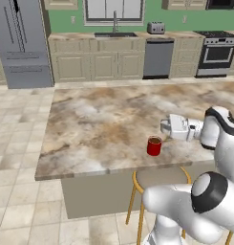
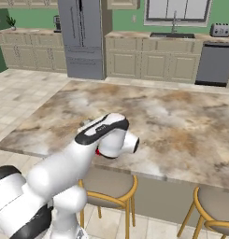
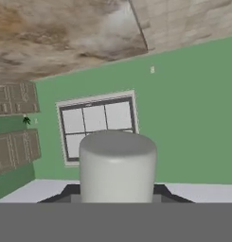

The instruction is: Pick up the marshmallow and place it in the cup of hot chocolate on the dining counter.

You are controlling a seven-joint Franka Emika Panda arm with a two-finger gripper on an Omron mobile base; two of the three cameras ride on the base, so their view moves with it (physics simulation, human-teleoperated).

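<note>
Fingers (image 1: pixel 163 126) clamped on marshmallow (image 3: pixel 117 165), held above desk (image 1: pixel 99 124), just beside and above cup of hot chocolate (image 1: pixel 154 146). Risk: release before centring over cup; marshmallow likely lands on desk.

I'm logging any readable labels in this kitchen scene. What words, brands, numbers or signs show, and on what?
None can be read. The red mug, the marshmallow, the toaster, the fridge and the oven all show plain surfaces, with no lettering or signs.
</note>
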